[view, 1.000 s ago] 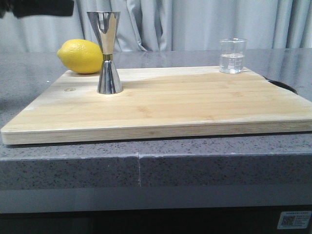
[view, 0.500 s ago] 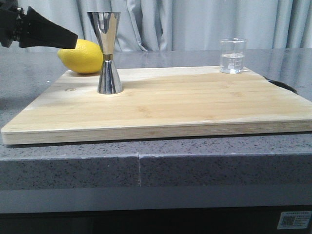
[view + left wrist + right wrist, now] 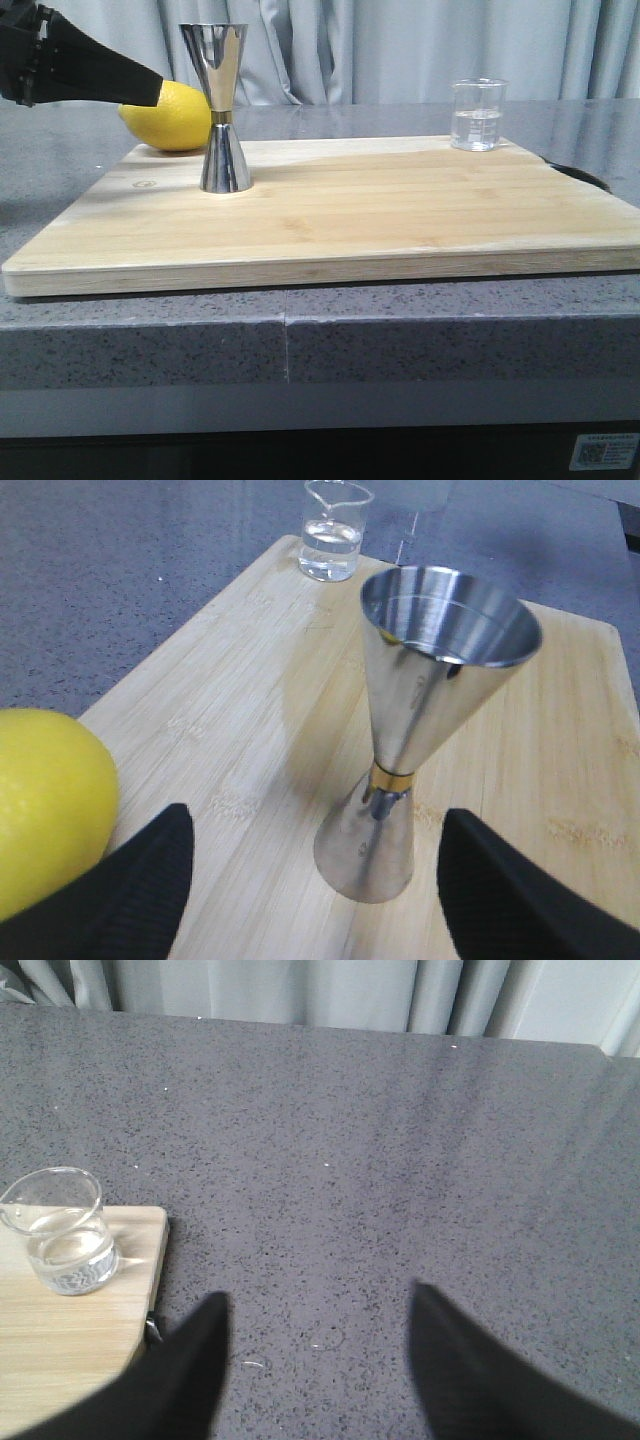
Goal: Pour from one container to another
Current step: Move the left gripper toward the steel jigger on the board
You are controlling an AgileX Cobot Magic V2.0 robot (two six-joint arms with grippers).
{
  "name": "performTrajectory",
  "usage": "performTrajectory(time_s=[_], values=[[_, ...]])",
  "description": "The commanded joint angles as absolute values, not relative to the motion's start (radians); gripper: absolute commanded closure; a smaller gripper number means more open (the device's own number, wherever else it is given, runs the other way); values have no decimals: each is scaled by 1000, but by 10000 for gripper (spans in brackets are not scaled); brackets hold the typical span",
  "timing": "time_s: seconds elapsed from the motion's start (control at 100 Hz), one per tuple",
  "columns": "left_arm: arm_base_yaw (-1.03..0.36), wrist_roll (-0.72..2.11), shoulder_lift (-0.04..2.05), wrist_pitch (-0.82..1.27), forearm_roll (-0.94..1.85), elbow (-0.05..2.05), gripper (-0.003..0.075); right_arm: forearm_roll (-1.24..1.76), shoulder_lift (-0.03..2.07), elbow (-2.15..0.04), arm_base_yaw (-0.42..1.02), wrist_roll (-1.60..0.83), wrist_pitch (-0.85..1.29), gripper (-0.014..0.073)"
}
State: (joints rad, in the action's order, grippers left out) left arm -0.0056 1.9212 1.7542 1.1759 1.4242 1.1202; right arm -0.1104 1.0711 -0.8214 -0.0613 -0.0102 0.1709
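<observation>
The steel jigger, hourglass-shaped with a gold waist band, stands upright at the far left of the wooden board, just beside a lemon. The small clear beaker, holding some clear liquid, sits at the far right corner. The left hand is spread wide, empty, near the jigger. The right hand is also spread, empty, over the grey bench.

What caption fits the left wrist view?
Open left gripper approaches steel jigger beside lemon; beaker beyond.
</observation>
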Motion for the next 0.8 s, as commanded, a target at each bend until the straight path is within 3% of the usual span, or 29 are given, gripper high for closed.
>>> performTrajectory(time_s=[0.0,0.09,0.79], values=[[-3,1924,1714,1269,1486,1148,213,-124,1057,-848,-64,-16,83,64],[-3,1924,1714,1269,1495,1148,213,-124,1057,-848,-64,-16,85,12],[-75,1976,1716,1264,1562,1148,213,-125,1057,-848,-64,-16,86,12]])
